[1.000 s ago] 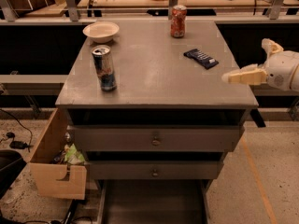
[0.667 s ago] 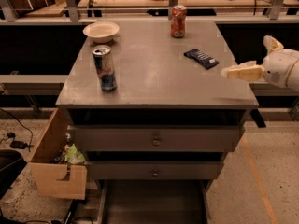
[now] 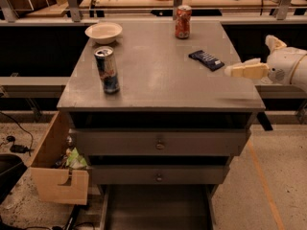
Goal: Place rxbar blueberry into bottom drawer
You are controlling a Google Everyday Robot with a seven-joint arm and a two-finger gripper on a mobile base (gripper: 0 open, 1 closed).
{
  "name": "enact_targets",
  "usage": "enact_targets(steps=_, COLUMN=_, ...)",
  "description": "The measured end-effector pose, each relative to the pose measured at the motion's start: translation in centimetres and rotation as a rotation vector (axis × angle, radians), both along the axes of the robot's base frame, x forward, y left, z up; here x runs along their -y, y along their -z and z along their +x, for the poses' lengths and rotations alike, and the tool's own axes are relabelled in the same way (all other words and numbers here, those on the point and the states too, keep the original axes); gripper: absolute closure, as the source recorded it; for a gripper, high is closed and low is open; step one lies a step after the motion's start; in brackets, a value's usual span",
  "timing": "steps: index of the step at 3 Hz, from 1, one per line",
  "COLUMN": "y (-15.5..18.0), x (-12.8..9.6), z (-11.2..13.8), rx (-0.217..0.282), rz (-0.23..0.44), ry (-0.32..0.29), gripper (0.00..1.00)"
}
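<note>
The rxbar blueberry [image 3: 206, 60], a flat dark navy bar with pale lettering, lies on the grey cabinet top [image 3: 158, 80] towards its right side. My gripper [image 3: 247, 54] hangs at the cabinet's right edge, just right of the bar and not touching it. Its cream fingers [image 3: 247, 71] stand apart and hold nothing. The bottom drawer [image 3: 158, 210] is pulled out below the two knobbed drawers. Its grey tray interior shows nothing in it.
A blue-silver can [image 3: 107, 71] stands at the front left of the top. A red can [image 3: 183, 21] and a white bowl [image 3: 103, 32] stand at the back. A tan cardboard box [image 3: 57, 176] sits on the floor at the left of the cabinet.
My gripper has edged left towards the bar. The bar, the cans and the drawers have not moved.
</note>
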State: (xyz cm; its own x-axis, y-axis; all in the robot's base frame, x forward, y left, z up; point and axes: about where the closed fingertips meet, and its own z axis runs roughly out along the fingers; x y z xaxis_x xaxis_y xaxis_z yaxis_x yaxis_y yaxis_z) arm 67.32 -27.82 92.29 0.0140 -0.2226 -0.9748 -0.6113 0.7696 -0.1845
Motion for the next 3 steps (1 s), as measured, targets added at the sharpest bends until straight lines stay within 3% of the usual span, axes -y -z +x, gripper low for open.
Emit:
enact_targets(steps=1, y=0.3, x=-1.0, z=2.9, rx=-0.044, rz=0.066, ry=-0.066, gripper=0.0)
enact_targets(steps=3, y=2.1, x=-2.5, z=8.0, rx=-0.104, rz=0.046, ry=-0.103, gripper=0.0)
